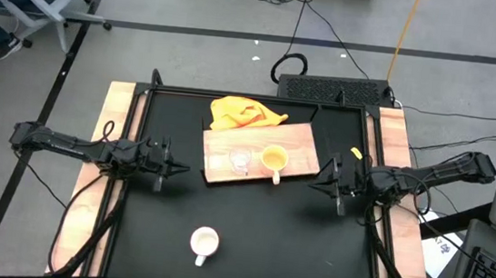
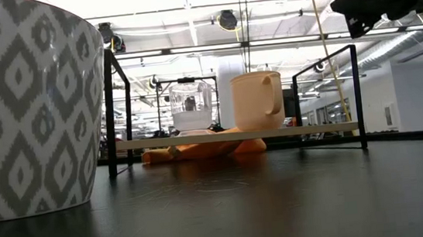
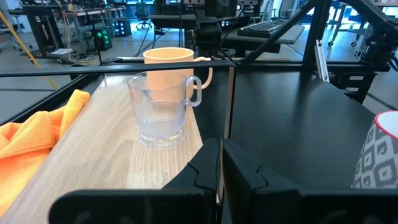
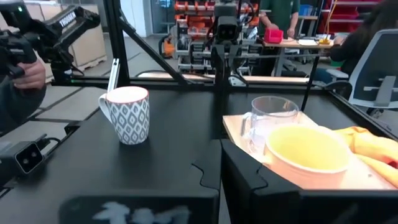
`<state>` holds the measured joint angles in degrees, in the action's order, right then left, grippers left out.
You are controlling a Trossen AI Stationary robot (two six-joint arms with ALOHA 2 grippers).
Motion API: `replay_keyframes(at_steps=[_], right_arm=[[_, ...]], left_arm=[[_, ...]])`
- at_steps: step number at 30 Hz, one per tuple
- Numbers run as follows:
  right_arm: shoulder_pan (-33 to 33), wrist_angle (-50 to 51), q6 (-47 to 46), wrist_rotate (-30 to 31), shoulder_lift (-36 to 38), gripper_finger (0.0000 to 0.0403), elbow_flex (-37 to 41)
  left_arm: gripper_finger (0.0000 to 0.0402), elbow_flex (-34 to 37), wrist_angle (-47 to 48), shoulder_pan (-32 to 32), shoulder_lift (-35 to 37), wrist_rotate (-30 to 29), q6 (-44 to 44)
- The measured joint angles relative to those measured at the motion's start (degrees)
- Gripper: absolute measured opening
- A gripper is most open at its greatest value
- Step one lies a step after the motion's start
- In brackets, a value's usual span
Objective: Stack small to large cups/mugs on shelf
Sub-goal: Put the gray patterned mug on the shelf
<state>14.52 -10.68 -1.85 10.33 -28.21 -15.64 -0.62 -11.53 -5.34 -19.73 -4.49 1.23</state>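
While both dark arms hung level at the middle of the black counter [image 1: 250, 212], one on each side, the job seemed to turn on the one vessel not yet on the shelf: the white handled mug with a grey diamond pattern [image 1: 205, 242]. It stood alone on the near part of the counter, well apart from the flat light-brown wooden board [image 1: 230, 137], nearer the viewer than either arm and a little to the left of centre. I judged the left gripper [image 1: 169, 165] the nearer of the two, though not by much; the right gripper [image 1: 327, 179] sat just beside the board's right edge. Both pairs of fingers looked pressed together with nothing in them, as each wrist view showed its own pair meeting.

On the board the small clear glass handled cup [image 1: 240, 160] stood upright beside the yellow-orange handled mug [image 1: 273, 158], the two near but apart, with a crumpled yellow-orange cloth [image 1: 243, 113] lying at the board's far left corner. The white mug's handle pointed toward the near edge, so a grasp from above on the rim seemed easier than one on the handle. Open counter lay all round it, leaving plenty of room to descend; the black frame rails at the sides were well clear of that path.
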Motion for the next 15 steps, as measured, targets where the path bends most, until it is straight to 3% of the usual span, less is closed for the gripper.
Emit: replay_keyframes(at_steps=[15], right_arm=[[0.0, 5.9, 1.1, 0.2, 8.9, 0.0000, 0.0]], left_arm=[[0.0024, 0.0, 1.3, 0.0, 0.0, 0.0, 0.1]])
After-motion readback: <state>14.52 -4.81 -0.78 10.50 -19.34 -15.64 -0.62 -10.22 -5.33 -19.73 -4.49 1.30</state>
